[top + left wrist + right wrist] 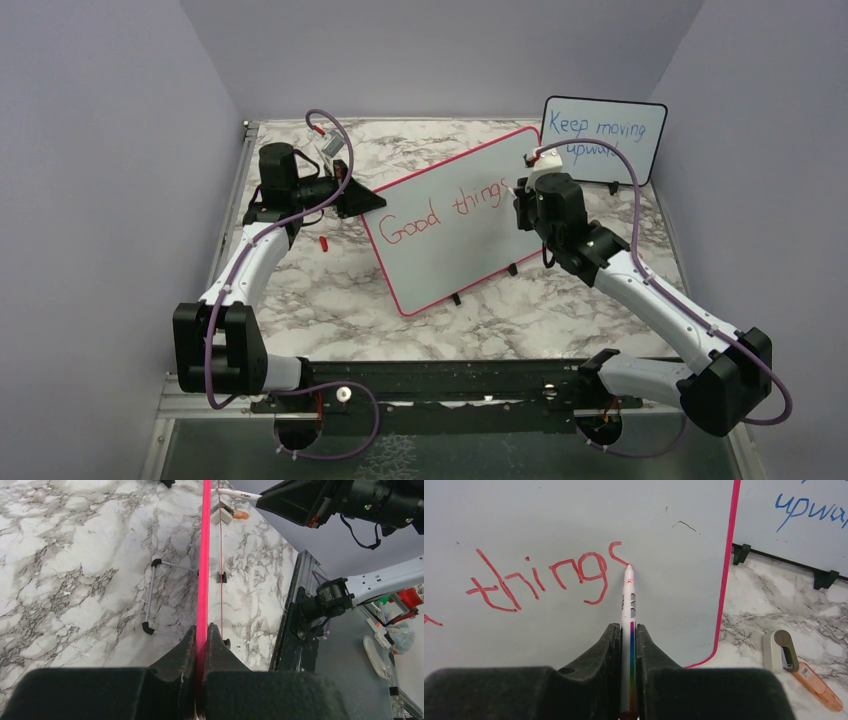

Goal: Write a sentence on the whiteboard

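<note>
Left gripper (202,630) is pinched tight on the whiteboard's (450,262) left edge, right on the pink frame. The board stands propped on the marble table (330,290). The sentence (445,212) on it reads "Good things" in red. Right gripper (626,630), at the whiteboard's right side, is clamped on a marker (629,600), with the tip touching the board at the "s". A small blue-lettered board (603,135) stands behind the whiteboard's right corner.

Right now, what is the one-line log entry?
left hand: shut on whiteboard edge | right hand: shut on marker, tip on whiteboard | sentence: Good thing, partial s
</note>
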Robot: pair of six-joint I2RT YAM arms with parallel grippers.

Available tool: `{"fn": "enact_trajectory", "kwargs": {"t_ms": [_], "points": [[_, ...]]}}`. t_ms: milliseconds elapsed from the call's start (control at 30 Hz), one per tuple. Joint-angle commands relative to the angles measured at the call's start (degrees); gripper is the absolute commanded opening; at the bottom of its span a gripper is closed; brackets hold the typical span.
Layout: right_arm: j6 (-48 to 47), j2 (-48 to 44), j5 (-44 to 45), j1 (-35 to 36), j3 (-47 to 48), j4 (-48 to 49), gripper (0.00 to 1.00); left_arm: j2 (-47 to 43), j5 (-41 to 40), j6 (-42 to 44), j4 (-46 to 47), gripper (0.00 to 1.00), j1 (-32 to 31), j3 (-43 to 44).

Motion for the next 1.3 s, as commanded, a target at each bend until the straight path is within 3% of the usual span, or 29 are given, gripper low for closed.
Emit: {"fn": "enact_trajectory", "kwargs": {"t_ms": [0,433,833,1267], "points": [[0.45,-0.71,1.14,-0.04,-0.93,-1.65,0.01,1.48,-1.46,4.49,-3.77,0.00,-1.93,-1.07],[1.57,-0.88,-8.63,-0.01,-0.52,-3.37,0.01,1.46,-1.55,4.49,-3.79,0.00,-1.91,-1.07],[2.87,-5.78,-4.67,-0.03,-0.95,-2.59,0.01,1.14,-2.13,4.50,-3.87,0.00,-1.90,-1.10],[4.34,-11.38,-8.19,0.74,-2.97,-6.88,0.01,1.13,-3.87,4.36,-3.81,0.00,-1.92,-1.29]]}}
